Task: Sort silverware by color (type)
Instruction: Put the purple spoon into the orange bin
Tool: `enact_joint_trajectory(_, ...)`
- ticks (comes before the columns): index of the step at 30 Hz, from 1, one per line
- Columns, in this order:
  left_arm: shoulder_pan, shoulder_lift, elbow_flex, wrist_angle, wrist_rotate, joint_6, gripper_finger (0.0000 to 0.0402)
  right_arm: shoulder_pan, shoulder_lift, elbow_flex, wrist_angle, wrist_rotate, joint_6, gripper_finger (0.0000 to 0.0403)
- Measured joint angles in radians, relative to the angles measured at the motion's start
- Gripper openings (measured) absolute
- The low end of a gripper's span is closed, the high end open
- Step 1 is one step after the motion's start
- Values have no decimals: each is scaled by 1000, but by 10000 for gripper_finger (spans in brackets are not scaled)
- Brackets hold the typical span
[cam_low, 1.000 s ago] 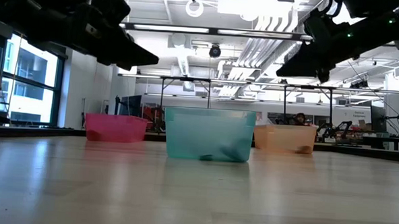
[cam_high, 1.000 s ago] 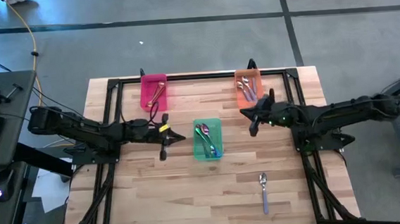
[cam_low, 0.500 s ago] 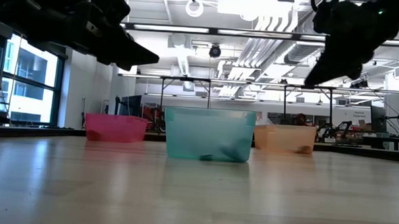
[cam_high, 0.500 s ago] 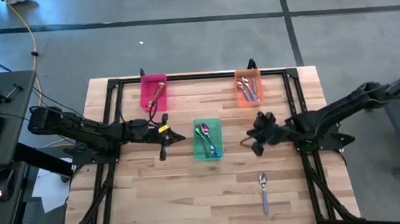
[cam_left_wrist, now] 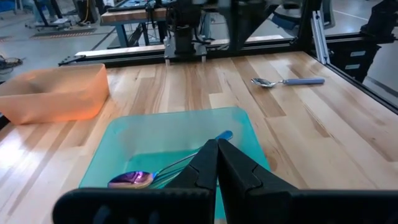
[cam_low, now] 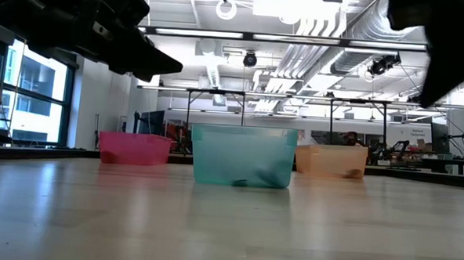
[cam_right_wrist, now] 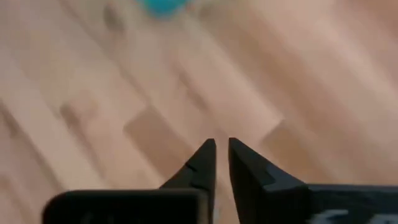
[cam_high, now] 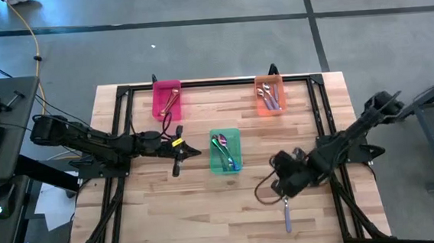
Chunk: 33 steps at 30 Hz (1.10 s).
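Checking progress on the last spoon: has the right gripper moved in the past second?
Yes. The right gripper moved from beside the orange bin toward the lone spoon.

Pink bin [cam_high: 167, 99], orange bin [cam_high: 269, 95], green bin [cam_high: 224, 151]

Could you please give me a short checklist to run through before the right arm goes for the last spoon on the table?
1. Loose spoon lies alone on the table, apart from the bins: ok.
2. Right end effector is above that spoon's bowl end: ok.
3. Right end effector fingers are wide enough to take the spoon: not ok, only a narrow gap.
4. Left end effector is parked beside the green bin, shut and empty: ok.
5. Orange bin already holds purple-handled spoons: ok.
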Motion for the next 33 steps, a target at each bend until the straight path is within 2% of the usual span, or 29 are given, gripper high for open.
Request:
enact_joint_trajectory(10, 0, 0, 0, -6, 0, -5, 0, 95, 244, 114, -35, -281, 288, 136)
enact_joint_trajectory(14, 0, 0, 0, -20, 0, -5, 0, 125, 320, 129, -15, -402, 374, 163)
enact_joint_trajectory(17, 0, 0, 0, -23, 0, -6, 0, 140, 357, 129, 18, -451, 408, 166)
enact_joint_trajectory(22, 0, 0, 0, -23, 0, -22, 0, 142, 400, 130, 40, -447, 425, 158)
enact_joint_trajectory(33, -1, 0, 0, -33, -6, -49, 0, 142, 432, 102, 107, -424, 414, 106)
